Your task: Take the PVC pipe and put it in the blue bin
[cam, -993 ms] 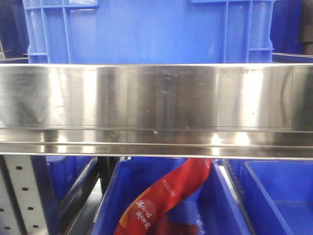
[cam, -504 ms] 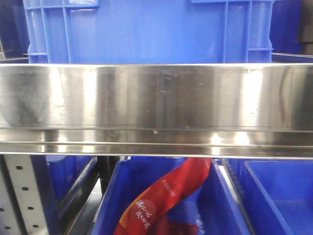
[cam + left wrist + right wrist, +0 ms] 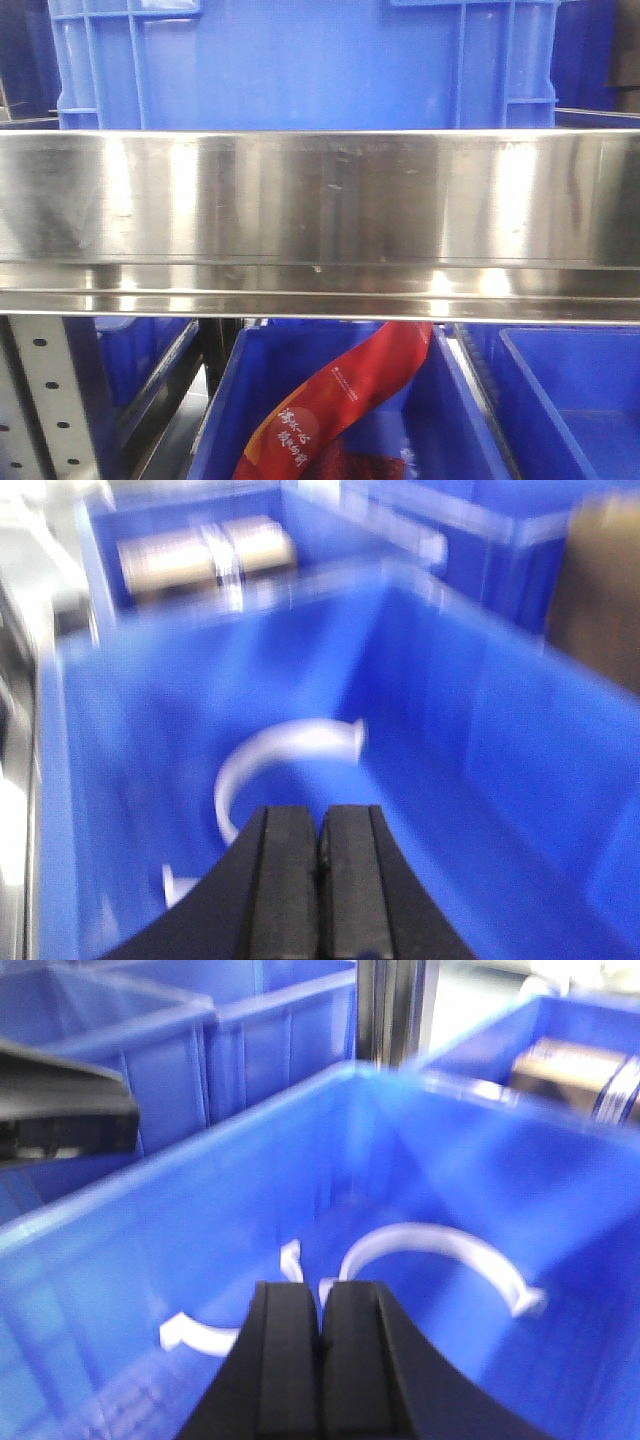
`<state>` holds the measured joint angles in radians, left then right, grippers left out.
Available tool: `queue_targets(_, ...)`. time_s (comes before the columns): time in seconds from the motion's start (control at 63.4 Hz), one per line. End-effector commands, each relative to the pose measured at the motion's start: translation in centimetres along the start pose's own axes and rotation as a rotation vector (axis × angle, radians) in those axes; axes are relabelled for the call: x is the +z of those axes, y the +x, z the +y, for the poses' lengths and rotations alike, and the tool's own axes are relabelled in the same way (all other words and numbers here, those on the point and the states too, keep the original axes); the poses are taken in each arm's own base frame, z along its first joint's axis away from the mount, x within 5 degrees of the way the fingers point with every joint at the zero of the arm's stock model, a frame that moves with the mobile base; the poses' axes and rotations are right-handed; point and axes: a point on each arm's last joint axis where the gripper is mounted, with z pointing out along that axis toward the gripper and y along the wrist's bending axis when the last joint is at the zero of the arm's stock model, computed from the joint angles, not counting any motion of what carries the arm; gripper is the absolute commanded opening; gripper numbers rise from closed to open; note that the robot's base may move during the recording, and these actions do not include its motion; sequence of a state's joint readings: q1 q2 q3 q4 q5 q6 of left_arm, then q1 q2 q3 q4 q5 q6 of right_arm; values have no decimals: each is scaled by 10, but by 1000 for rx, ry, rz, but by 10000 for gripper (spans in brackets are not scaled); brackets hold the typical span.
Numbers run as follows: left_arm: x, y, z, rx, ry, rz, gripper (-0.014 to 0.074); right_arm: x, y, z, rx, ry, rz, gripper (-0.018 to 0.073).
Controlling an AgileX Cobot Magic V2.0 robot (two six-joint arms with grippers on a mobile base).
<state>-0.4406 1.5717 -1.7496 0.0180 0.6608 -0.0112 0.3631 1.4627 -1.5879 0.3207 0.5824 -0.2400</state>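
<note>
The PVC pipe (image 3: 285,750) (image 3: 435,1250), a white curved strip, lies on the floor of a blue bin (image 3: 480,730) (image 3: 200,1220), its arc open toward the near side in both wrist views; the left wrist view is smeared with motion blur, so finer detail of the pipe cannot be made out. A second, smaller white curved piece (image 3: 200,1335) lies near it on the same bin floor, apart from it. The left claw (image 3: 322,855) hangs above the bin with its two black pads pressed together and nothing between them. The right claw (image 3: 322,1345) hangs over the same bin, its pads likewise together and holding nothing. Beyond the bin wall another bin holds a brown cardboard box (image 3: 205,555) (image 3: 570,1070). In the front view a shiny steel shelf rail (image 3: 320,210) crosses the picture, with a blue crate (image 3: 300,60) standing above it and, below it, a bin holding a red packet (image 3: 340,395) with white lettering.
</note>
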Motion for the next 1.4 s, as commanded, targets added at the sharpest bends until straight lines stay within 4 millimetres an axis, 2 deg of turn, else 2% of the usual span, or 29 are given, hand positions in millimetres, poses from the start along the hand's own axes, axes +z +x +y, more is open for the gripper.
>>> queue_targets(0.0, -10, -3, -4, -47, 39, -8, -111, -1, 1, -1, 14, 7, -41, -162)
queue_targets(0.095, -22, 0, -8, -74, 68, -27, -111, -14, 2, 0, 15, 20, -90, -162)
queue_targets(0.189, -43, 8, -11, -73, 76, -87, -111, -37, 4, 3, 0, 32, -129, -162)
queue_targets(0.347, -75, 41, -9, -79, 69, -168, -111, -71, 20, 4, -39, 77, -209, -162)
queue_targets(0.473, -99, 74, -7, -83, 62, -222, -111, -90, 56, 5, 3, 85, -227, -162)
queue_targets(0.615, -112, 117, -6, -174, 73, -303, -111, -112, 102, 3, 16, 128, -295, -162)
queue_targets(0.693, -119, 135, -5, -258, 82, -330, -111, -125, 120, 3, 20, 145, -343, -162)
queue_targets(0.788, -128, 151, -5, -292, 88, -323, -111, -143, 131, 6, 17, 142, -375, -162)
queue_targets(1.04, -148, 152, -4, -291, 97, -377, -111, -182, 134, 14, 4, 121, -467, -162)
queue_targets(1.182, -148, 152, -4, -291, 96, -377, -111, -190, 133, 15, 1, 122, -499, -162)
queue_targets(1.387, -148, 152, -4, -291, 96, -377, -111, -190, 133, 15, 1, 122, -499, -162)
